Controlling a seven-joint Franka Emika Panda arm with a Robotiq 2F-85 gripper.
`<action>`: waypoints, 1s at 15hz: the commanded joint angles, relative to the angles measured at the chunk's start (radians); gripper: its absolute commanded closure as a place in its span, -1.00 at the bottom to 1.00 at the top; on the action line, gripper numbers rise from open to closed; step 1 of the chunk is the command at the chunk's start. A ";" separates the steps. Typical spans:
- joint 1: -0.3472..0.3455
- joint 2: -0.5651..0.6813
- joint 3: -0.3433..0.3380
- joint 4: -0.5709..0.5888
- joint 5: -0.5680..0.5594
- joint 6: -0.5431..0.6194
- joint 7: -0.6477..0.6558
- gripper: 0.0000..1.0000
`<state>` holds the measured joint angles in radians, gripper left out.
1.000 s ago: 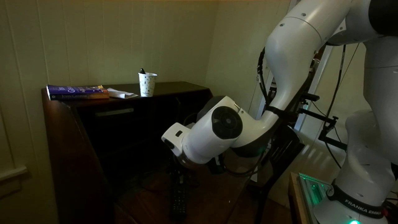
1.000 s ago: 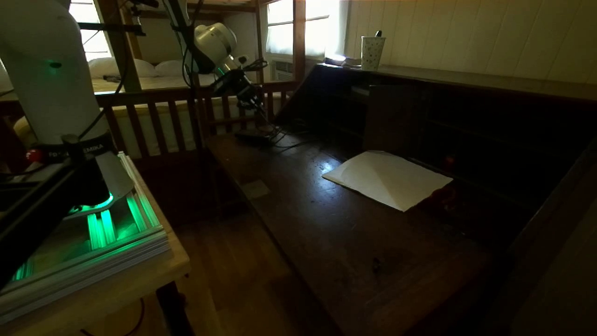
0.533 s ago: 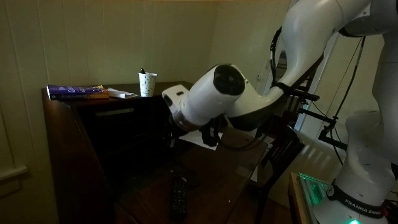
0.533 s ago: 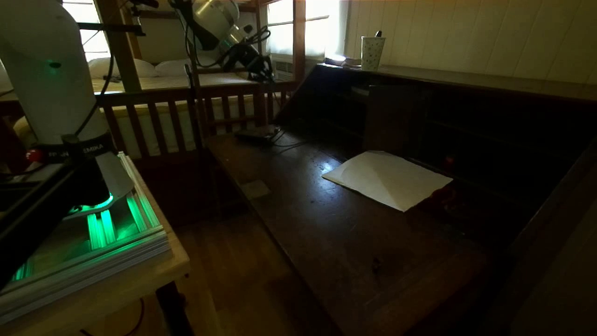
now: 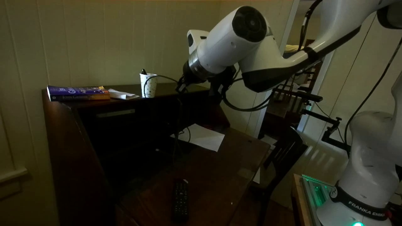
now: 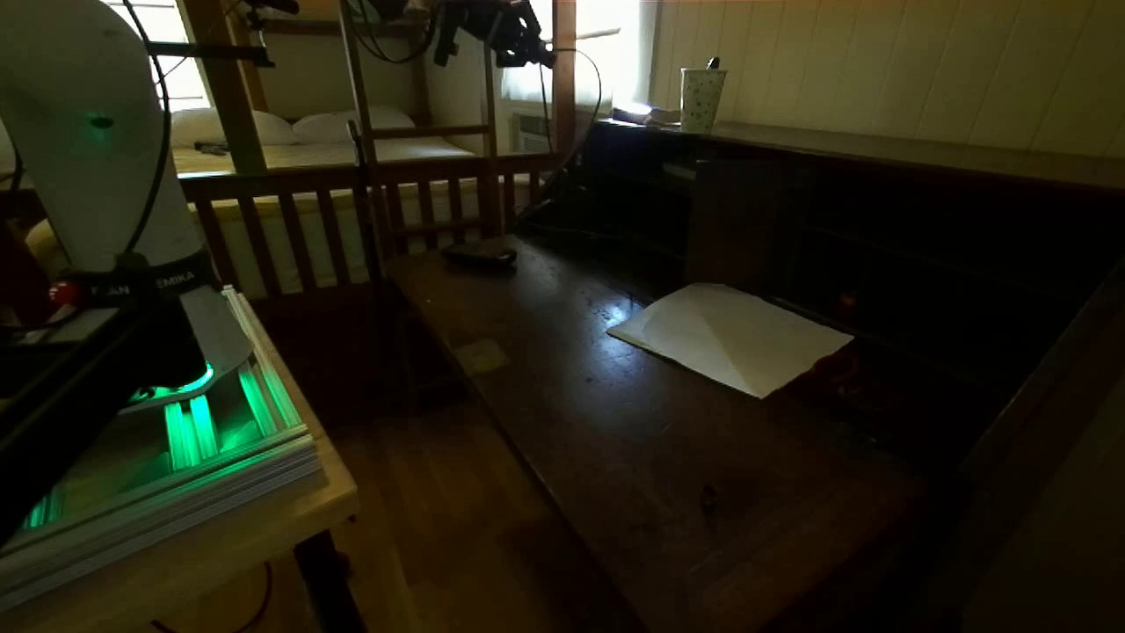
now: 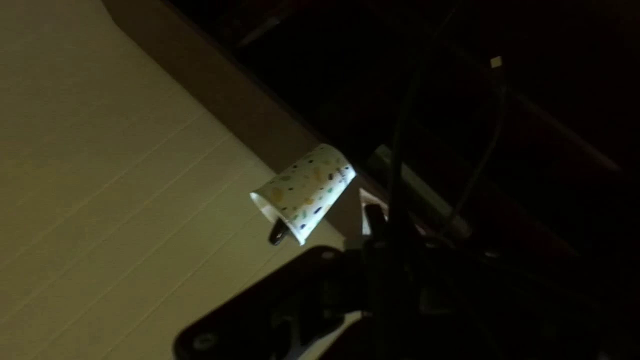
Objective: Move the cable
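Observation:
A thin dark cable hangs from my gripper. In an exterior view the cable [image 5: 161,76] arcs out in front of the cup, and dark strands drop toward the desk and the white sheet. It also shows in an exterior view [image 6: 599,85] as a loop beside the gripper [image 6: 543,58]. My gripper [image 5: 181,88] is raised to about desk-top-shelf height, closed on the cable. In the wrist view the dark fingers [image 7: 382,255] meet around the cable [image 7: 400,145]; a thinner strand ends in a small pale plug [image 7: 496,62]. The exact grip point is too dark to see.
A patterned paper cup [image 5: 148,85] with a dark item in it, papers [image 5: 122,94] and a book [image 5: 78,93] stand on the upper shelf. A remote [image 5: 180,199] and a white sheet [image 6: 729,338] lie on the desk [image 6: 598,422]. A chair [image 5: 284,160] stands beside it.
My gripper has risen from low over the desk near the remote to shelf height, lifting the cable. The cable has left the spot by the remote.

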<state>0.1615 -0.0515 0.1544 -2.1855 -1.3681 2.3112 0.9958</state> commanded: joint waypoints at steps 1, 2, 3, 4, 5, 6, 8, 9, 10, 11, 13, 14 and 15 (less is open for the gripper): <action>-0.002 -0.061 0.012 0.001 -0.082 -0.109 0.144 0.97; -0.002 -0.065 0.015 0.004 -0.101 -0.140 0.171 0.97; -0.001 -0.067 0.017 0.004 -0.111 -0.164 0.186 0.97; 0.000 -0.068 0.018 0.003 -0.122 -0.189 0.203 0.97; 0.000 -0.068 0.018 0.003 -0.127 -0.206 0.216 0.97; 0.001 -0.066 0.019 0.002 -0.129 -0.224 0.225 0.97; 0.001 -0.062 0.017 0.001 -0.131 -0.250 0.246 0.97; 0.000 -0.059 0.014 0.002 -0.112 -0.259 0.256 0.97; -0.001 -0.056 0.008 0.005 -0.070 -0.254 0.275 0.97; -0.004 -0.053 -0.007 0.009 0.011 -0.210 0.282 0.97; -0.013 -0.039 -0.022 0.008 0.100 -0.196 0.289 0.97; -0.016 -0.031 -0.028 0.008 0.144 -0.190 0.294 0.97; -0.020 -0.024 -0.033 0.008 0.178 -0.182 0.297 0.97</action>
<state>0.1570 -0.0968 0.1360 -2.1835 -1.2850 2.0906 1.2603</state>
